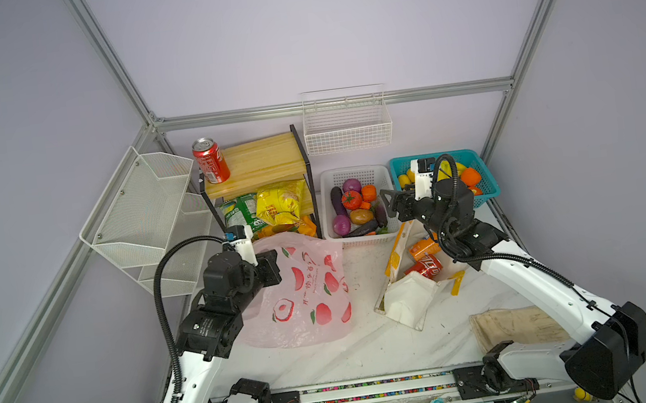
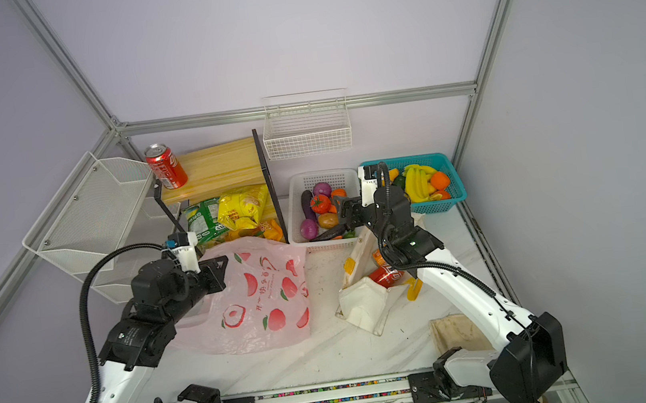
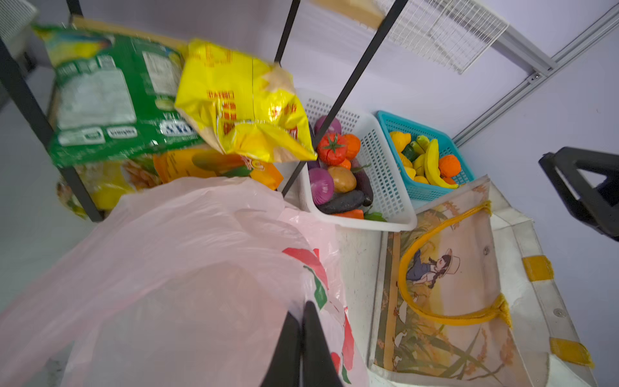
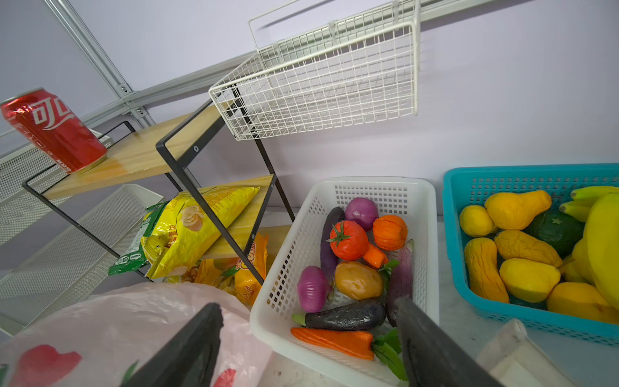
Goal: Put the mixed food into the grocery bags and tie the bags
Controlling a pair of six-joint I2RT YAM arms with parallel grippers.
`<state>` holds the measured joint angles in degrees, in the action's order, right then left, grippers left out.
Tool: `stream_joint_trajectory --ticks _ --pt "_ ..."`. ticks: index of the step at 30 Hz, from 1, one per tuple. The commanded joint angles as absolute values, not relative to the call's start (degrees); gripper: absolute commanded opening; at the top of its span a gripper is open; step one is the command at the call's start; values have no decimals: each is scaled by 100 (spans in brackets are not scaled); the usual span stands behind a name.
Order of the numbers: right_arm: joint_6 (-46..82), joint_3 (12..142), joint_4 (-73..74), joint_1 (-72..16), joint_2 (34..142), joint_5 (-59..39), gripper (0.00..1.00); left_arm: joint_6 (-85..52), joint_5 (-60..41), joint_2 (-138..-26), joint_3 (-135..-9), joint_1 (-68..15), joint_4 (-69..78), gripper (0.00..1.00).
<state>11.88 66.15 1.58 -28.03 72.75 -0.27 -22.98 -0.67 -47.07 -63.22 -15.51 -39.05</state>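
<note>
My left pincer is pressed together on the rim of the thin translucent pink plastic bag with red fruit prints, which hangs spread out above the white table in front of the two-tier wooden shelf with a black metal frame. My right pincer is spread wide and holds nothing; it hangs over the near edge of the white perforated plastic basket. In that basket I see the red toy tomato, the brown toy potato just beside it and a purple toy onion touching the potato, with a second purple onion at the far end. One red cola can stands upright on the shelf's top board. The white canvas tote with yellow-orange straps lies slumped on the table between the white basket and my right arm, and in its open mouth lie an orange soda can and a second red cola can, touching each other. The tote and the pink bag are well apart.
</note>
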Motion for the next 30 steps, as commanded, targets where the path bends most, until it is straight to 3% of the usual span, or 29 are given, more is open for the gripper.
stream_joint_trajectory --ticks 1,6,10,14,16,22,30 --pt "1078 6667 80 -2817 7082 174 84 -1040 791 -4807 -7651 -1547 -5254 0" --pt "1064 6611 131 -2813 7102 160 84 192 1946 -5180 -9231 -1555 -6031 0" --pt "1066 6679 92 -2819 7190 252 84 761 1900 -5853 -10040 -1838 -6533 0" --pt "1081 6729 88 -2818 7262 385 84 1589 3756 -6670 -10052 -3895 -6734 0" --pt "1089 6750 68 -2821 7301 441 84 1880 4206 -7184 -10166 -4480 -6960 0" --pt "1155 6724 0 -2808 7358 672 84 1742 3208 -8322 -10156 -5175 -6786 0" --pt "1058 6693 -67 -2805 7277 741 85 297 1928 -9057 -8129 -5300 -5437 0"
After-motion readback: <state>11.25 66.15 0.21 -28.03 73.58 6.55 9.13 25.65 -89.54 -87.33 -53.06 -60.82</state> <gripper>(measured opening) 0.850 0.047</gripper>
